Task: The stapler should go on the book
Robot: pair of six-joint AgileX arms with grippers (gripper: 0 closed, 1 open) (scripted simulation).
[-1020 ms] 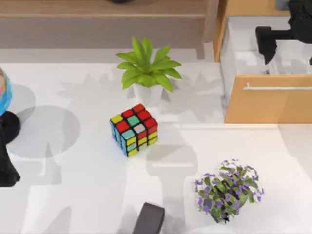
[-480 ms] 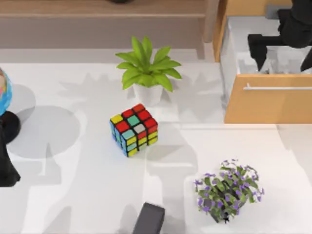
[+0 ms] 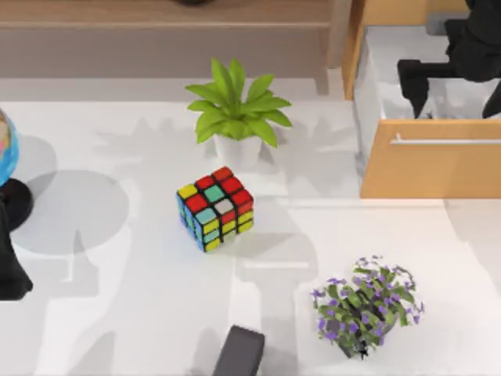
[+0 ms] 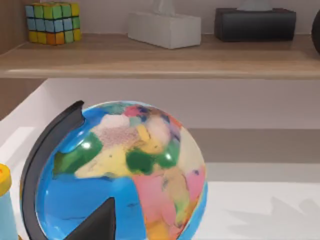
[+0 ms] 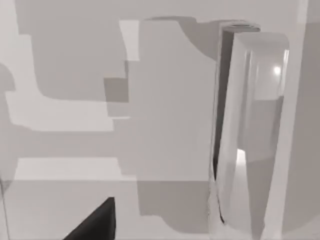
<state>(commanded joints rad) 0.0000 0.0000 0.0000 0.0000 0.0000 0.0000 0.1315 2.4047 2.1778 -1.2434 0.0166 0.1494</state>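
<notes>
Right gripper (image 3: 452, 94) edged sideways over open drawer (image 3: 427, 160), fingers spread | likely stapler (image 5: 250, 125) inside drawer, lengthwise along its wall | left arm (image 3: 9, 274) far from drawer.

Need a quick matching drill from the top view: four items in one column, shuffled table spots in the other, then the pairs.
Items:
1. leafy green plant
2. puzzle cube
3. purple-flowered plant
4. globe

Places:
A. at the left edge of the table
B. near the middle of the table
C. toward the front right
D. at the back, just behind the cube

Pairs: 1-D, 2-B, 3-C, 4-A
</notes>
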